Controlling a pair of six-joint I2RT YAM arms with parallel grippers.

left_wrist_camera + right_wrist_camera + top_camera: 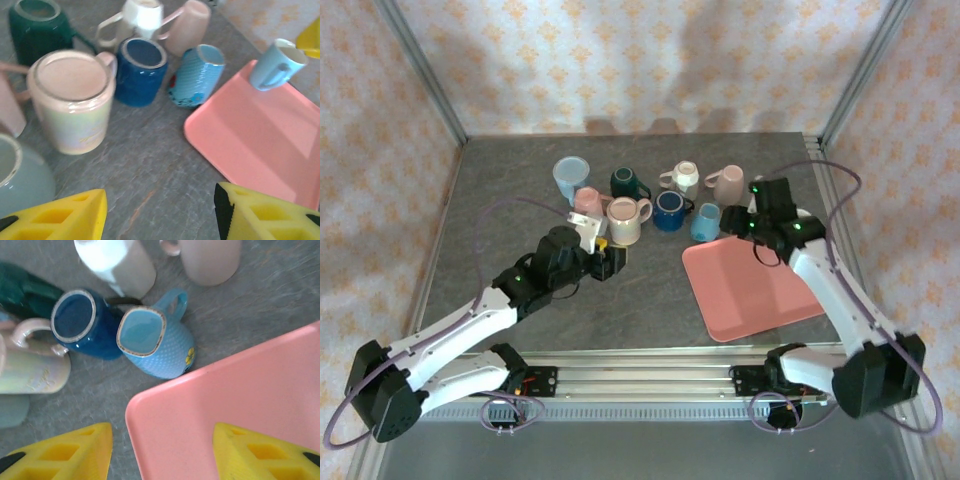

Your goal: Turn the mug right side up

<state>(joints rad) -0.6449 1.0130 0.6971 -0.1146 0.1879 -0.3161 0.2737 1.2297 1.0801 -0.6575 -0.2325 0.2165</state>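
Note:
A light blue dotted mug [705,222] [197,75] [160,345] with a yellow flower leans tilted against the far left edge of the pink tray [760,290] [240,405], mouth facing down. My right gripper [745,228] [160,435] hangs open above that tray corner, a little short of the mug, holding nothing. My left gripper [615,257] [160,200] is open over bare table, in front of a cream mug [625,220] [72,100]. A small light blue mug [277,62] stands on the tray's far corner.
More mugs crowd the back: dark blue [670,210] [80,322] with its mouth down, dark green [630,183], white [682,177], pink [727,183], another pink [588,200] and pale blue [571,178]. The tray lies at the right. Walls enclose the table.

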